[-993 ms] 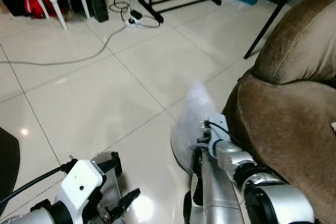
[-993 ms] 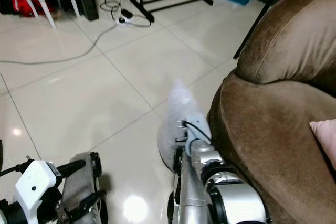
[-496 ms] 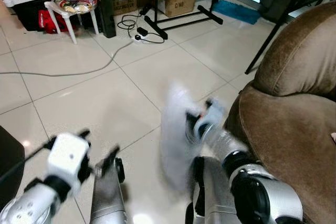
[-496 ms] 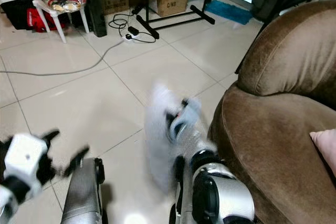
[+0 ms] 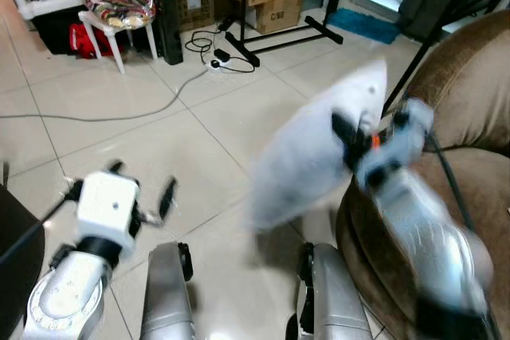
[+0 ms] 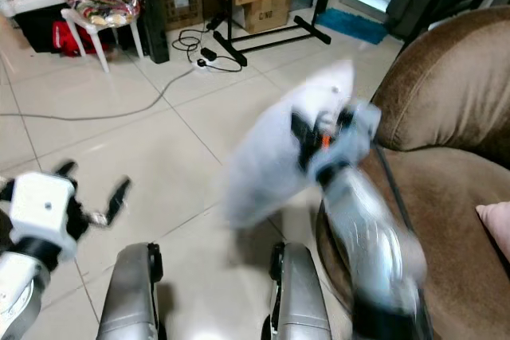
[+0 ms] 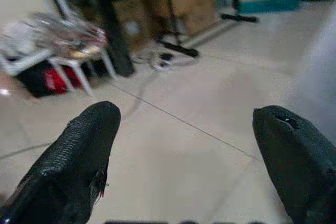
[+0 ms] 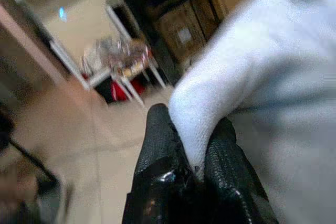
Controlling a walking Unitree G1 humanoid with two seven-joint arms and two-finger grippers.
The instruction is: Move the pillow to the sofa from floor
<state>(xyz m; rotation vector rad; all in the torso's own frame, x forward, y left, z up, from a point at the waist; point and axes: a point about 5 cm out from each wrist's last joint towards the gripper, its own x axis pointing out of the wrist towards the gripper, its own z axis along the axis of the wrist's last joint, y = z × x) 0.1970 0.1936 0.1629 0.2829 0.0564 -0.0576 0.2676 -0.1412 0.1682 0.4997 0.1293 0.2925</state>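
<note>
Carry step: right end effector (image 5: 360, 139) clenched on a fold of the pillow (image 5: 307, 161) — pillow airborne, blurred, beside the sofa (image 5: 458, 89) arm, off the floor (image 5: 159, 133). Left end effector (image 7: 184, 145) spread, empty. Next: swing over the seat, then release.

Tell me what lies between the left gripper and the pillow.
Bare tiled floor and nothing else: in the left eye view the left gripper hangs open, apart from the white pillow, which the right gripper pinches above the floor.

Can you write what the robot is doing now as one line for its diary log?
stage: carrying | right gripper: shut on white pillow, lifted off floor beside brown sofa | left gripper: open, idle
</note>
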